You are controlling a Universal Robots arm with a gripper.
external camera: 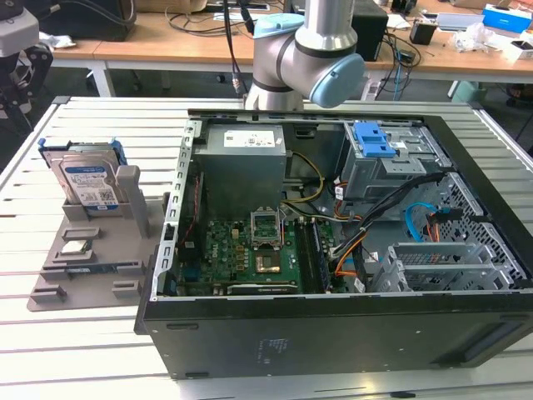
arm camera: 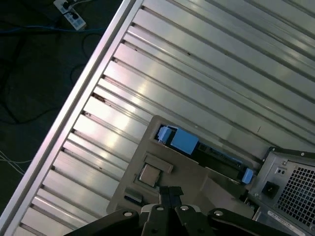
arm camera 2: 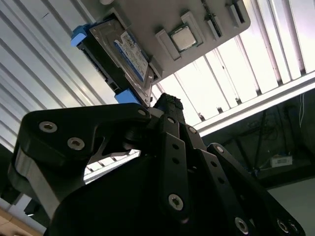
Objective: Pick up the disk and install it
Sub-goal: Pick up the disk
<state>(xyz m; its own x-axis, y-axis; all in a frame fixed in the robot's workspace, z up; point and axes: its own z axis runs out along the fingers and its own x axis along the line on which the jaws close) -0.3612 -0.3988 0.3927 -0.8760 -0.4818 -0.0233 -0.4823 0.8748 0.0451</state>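
Exterior view, left of frame: the disk (external camera: 87,179) stands on edge in a grey holder (external camera: 125,267) beside the open computer case (external camera: 333,325). In the first wrist view the gripper (arm camera: 171,191) hangs over the holder, jaws together and empty. The disk is probably dense, rigid and shock-sensitive, with slick faces. Its blue carrier frame (arm camera: 184,141) looks like the safer place to grip.

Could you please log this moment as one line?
disk: upright in grey holder | gripper: clear of disk, fingers shut, empty | install: not done

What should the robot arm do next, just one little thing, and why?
Probably open the jaws. The gripper hangs above the grey holder with jaws shut, and the disk stands upright in it, untouched.
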